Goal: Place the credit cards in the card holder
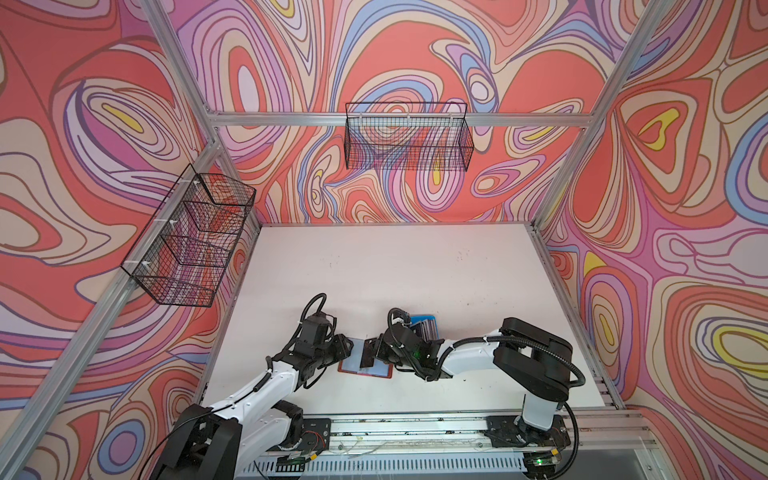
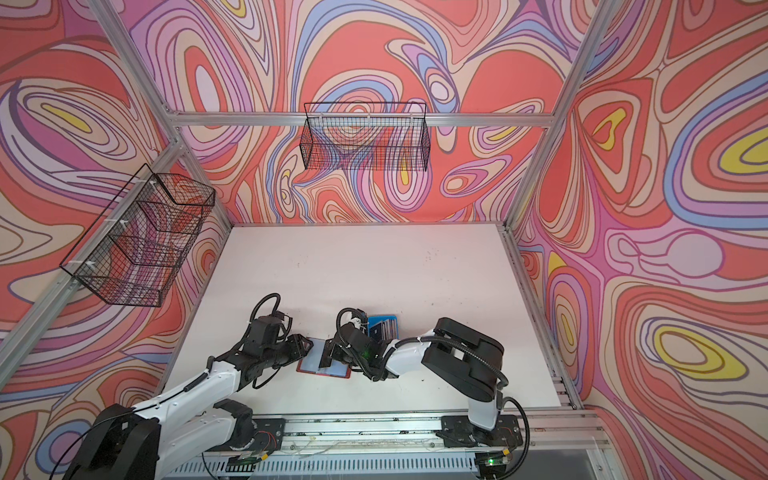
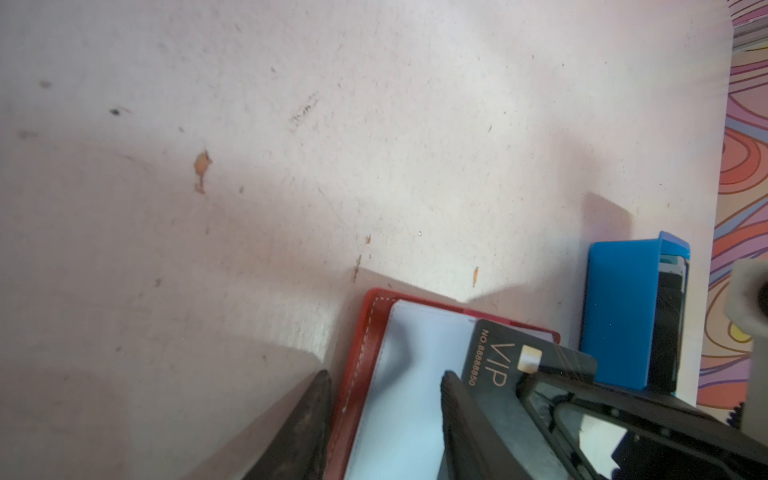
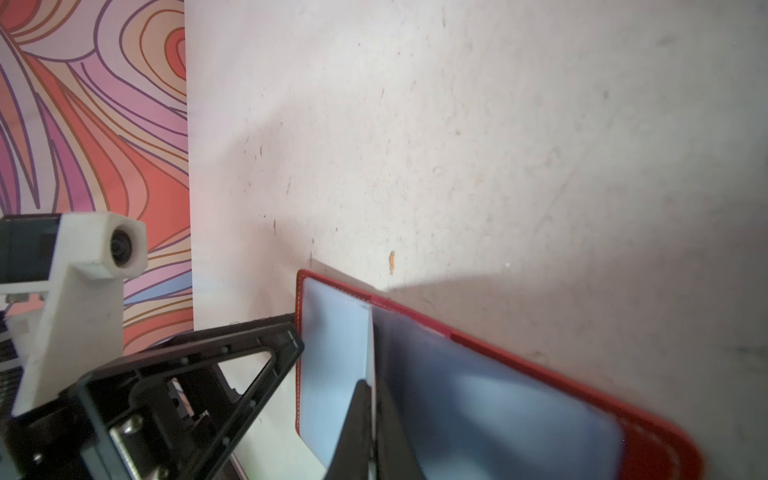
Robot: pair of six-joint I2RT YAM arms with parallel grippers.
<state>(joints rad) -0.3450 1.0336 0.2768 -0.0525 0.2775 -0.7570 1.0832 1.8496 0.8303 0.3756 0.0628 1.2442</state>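
Left gripper (image 3: 385, 376) sits low with jaws spread: one finger is over the worktop (image 3: 249, 166), the other over a pale sleeve (image 3: 419, 345), and the open holder's (image 3: 359, 353) stitched red edge lies between them. Just right of it, over the holder's middle, the right gripper (image 4: 371, 384) pinches a black card (image 3: 490, 365) on edge above the sleeves; whether the card touches them I cannot tell. Beyond the right gripper, apart from the holder, a blue tray (image 3: 619, 311) holds more cards (image 1: 426, 328).
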